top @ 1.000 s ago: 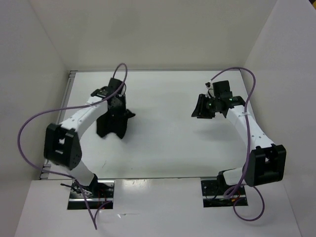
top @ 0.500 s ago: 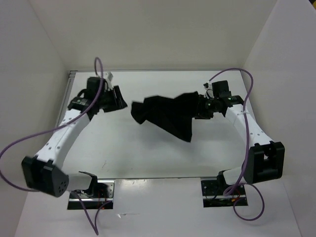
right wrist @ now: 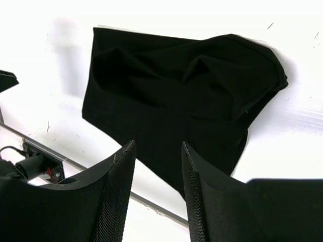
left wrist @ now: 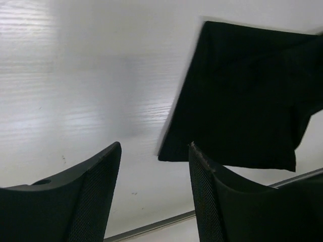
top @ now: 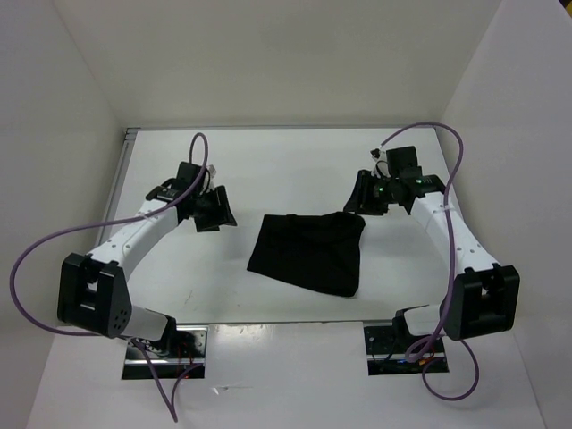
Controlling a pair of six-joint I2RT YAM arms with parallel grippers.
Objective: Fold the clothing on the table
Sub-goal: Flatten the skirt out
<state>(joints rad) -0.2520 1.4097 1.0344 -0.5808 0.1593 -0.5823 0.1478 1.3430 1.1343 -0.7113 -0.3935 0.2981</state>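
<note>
Clothing [top: 308, 253] dropped since prev frame, now flat on worktop [top: 268, 170] btwn arms. L gripper [top: 217, 211] open, empty, apart from it; R gripper [top: 360, 198] open, empty, by far-right corner.

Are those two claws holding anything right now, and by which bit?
Nothing is held. The clothing lies on the table. The left gripper and the right gripper are both open, with nothing between their fingers.

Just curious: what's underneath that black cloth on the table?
Only the white table shows around the clothing, which lies on it. Whatever is directly beneath the fabric is covered from view.
</note>
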